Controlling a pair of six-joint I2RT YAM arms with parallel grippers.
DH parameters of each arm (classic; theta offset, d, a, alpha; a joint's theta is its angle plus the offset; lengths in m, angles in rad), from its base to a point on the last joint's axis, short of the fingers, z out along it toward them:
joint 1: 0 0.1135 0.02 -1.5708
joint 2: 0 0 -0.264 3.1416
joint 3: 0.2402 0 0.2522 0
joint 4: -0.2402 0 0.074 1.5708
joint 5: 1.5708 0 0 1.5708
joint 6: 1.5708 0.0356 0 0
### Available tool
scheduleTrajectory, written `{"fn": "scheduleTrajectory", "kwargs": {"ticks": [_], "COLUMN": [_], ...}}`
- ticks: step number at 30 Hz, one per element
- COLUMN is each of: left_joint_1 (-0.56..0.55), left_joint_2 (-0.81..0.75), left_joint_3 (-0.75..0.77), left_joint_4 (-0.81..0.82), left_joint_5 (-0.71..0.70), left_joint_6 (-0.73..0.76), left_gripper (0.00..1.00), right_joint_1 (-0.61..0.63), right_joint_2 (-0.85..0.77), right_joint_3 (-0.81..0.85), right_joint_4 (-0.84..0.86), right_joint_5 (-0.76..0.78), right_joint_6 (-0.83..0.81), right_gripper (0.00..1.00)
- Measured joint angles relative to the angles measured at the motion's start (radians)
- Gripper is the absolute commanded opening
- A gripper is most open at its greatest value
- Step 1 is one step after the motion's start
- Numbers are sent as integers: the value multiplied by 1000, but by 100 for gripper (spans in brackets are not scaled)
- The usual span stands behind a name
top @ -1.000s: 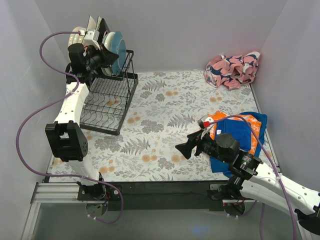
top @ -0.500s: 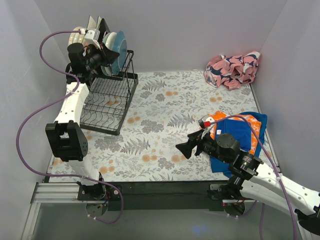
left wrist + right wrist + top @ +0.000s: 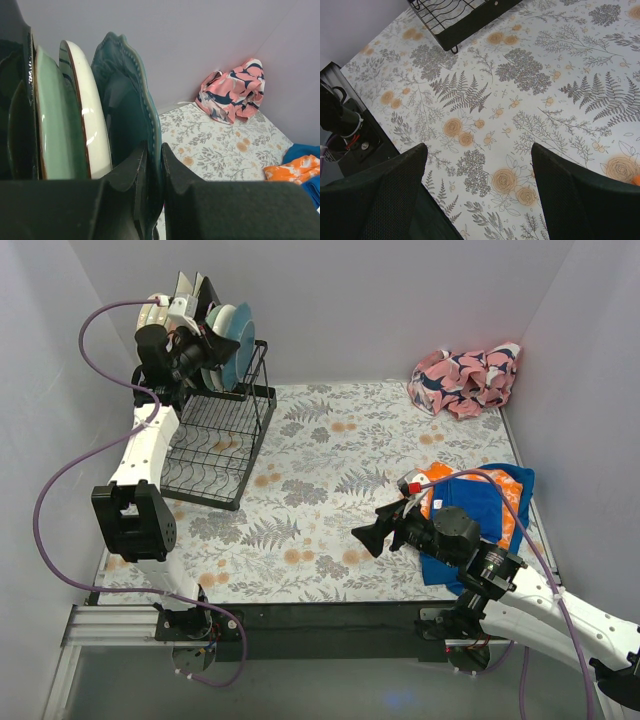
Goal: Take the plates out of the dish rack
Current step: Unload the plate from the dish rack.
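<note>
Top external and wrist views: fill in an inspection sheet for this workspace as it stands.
Surface: floral table cover, flat, no plates on it.
Job's things: dish rack at far left; teal plate, cream plate and pale green plate upright in its upper slots.
Clutter: pink cloth bunched in the far right corner; orange and blue cloth at the right edge.
Tools: left tool shut on the teal plate's rim; right tool open above the cover, holding nothing.
Cables: purple cable loops wide off the left arm, clear of the rack.
Surroundings: plain pale walls on three sides.
</note>
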Motion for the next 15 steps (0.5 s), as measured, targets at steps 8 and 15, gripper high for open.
{"fn": "scheduleTrajectory", "kwargs": {"ticks": [8, 15], "left_joint_1": [-11, -23], "left_joint_2": [11, 13], "left_joint_3": [53, 82], "left_joint_4": [10, 20], "left_joint_5": [-6, -1], "left_joint_6": [-36, -50], "left_gripper": [0, 0], "right_joint_1": [0, 0], "right_joint_2": [-2, -1], "right_joint_3": [0, 0], "right_joint_4": [0, 0], "right_joint_5": [0, 0], "right_joint_6": [0, 0], "right_gripper": [89, 89]}}
